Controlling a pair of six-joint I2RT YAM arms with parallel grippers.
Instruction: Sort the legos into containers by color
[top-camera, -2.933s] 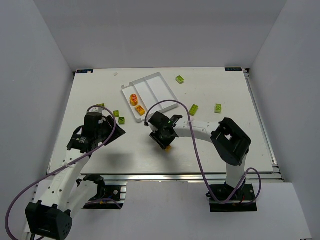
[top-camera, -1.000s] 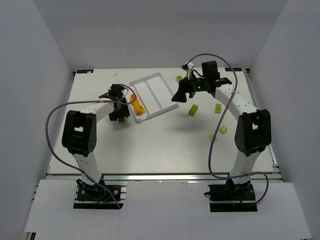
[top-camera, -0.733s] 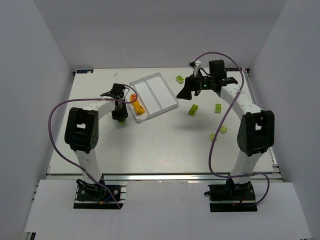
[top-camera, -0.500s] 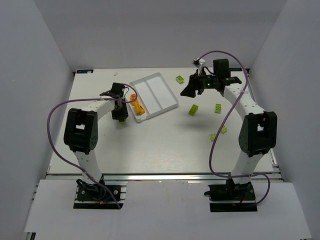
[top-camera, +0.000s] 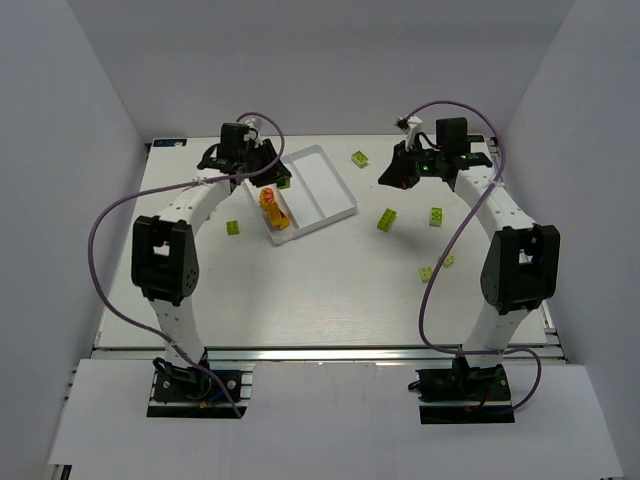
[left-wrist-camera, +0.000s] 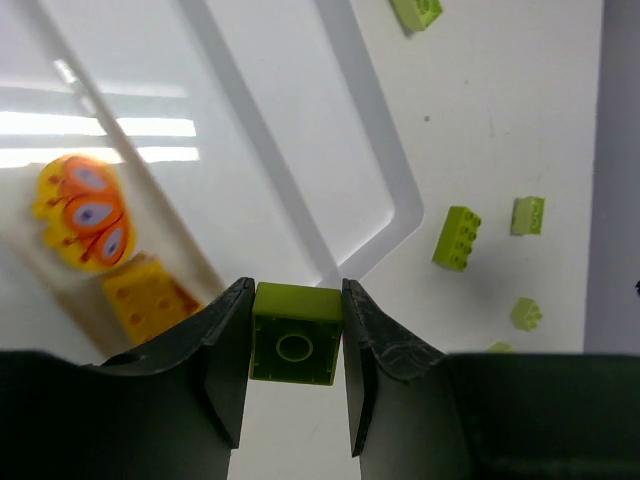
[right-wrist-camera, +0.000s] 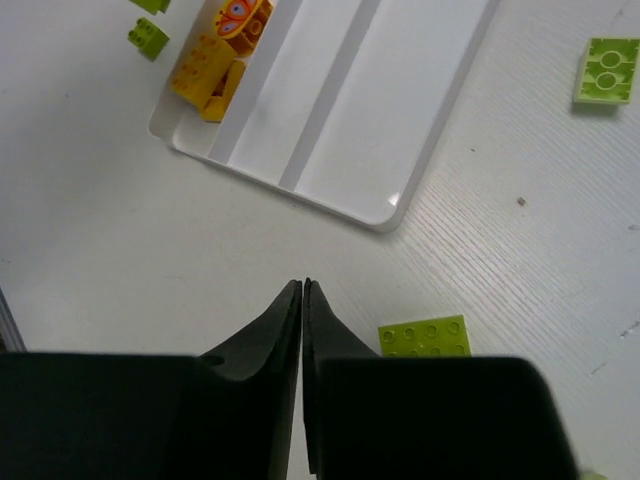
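Left gripper (left-wrist-camera: 296, 300) has swung over the tray (left-wrist-camera: 398, 205), clamping a green lego (left-wrist-camera: 293, 350); I am centring it above the middle empty compartment. Right gripper (right-wrist-camera: 302, 300): closed, empty.

We see a white three-compartment tray (top-camera: 318, 188), orange-yellow bricks (top-camera: 272, 208) in one outer compartment, lime bricks (top-camera: 386, 219) scattered around it, one lime brick (left-wrist-camera: 294, 346) clamped in the left gripper (left-wrist-camera: 295, 325).

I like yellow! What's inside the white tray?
Orange-yellow legos lie in one compartment of the tray; the other two look bare. The left gripper, holding a green lego, hides its far corner from above.
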